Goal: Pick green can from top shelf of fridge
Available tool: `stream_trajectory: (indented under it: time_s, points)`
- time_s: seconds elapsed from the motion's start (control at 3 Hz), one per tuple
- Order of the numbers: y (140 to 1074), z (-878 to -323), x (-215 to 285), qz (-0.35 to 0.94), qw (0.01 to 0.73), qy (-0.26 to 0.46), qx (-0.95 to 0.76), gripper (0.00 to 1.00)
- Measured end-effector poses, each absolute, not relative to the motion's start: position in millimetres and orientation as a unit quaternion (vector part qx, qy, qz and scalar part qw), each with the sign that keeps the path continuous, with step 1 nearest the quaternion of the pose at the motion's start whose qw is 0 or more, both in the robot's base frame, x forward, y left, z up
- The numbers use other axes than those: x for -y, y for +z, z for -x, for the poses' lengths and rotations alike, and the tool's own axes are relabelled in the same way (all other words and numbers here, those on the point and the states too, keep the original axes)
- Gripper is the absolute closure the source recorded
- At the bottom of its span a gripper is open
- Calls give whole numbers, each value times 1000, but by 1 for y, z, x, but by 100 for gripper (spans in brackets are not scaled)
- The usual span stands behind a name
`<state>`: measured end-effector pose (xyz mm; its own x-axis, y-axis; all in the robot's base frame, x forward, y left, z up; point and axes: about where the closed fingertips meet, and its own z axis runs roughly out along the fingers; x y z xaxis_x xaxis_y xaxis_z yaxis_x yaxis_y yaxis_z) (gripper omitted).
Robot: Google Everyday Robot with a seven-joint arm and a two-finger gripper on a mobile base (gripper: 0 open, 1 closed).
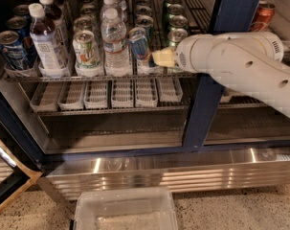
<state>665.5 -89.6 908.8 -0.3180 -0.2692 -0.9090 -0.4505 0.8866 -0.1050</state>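
The green can (177, 36) stands at the front of the right-most lane on the top shelf (53, 77) of the fridge (206, 104), with three more green cans behind it. Its lower part is hidden behind my gripper (161, 58). The gripper, on the white arm reaching in from the right, is at shelf height just in front of the green can, beside the blue-and-silver can (140, 43).
Left of it on the top shelf stand a water bottle (115, 38), a white can with green-and-orange print (86, 49), a dark drink bottle (44, 38) and blue cans (10, 49). Lane trays (111, 93) line the lower shelf. A red can (262, 13) stands right of the post. A clear bin (125, 210) sits on the floor.
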Motion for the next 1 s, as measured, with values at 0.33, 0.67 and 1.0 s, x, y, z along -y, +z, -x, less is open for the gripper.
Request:
stream_trajectory:
  time_s: [0.33, 0.67, 1.0]
  points:
    - [902, -673, 91, 217, 538, 91, -809, 63]
    - [903, -673, 94, 217, 538, 91, -809, 75]
    - [904, -682, 96, 212, 545, 93, -806, 63]
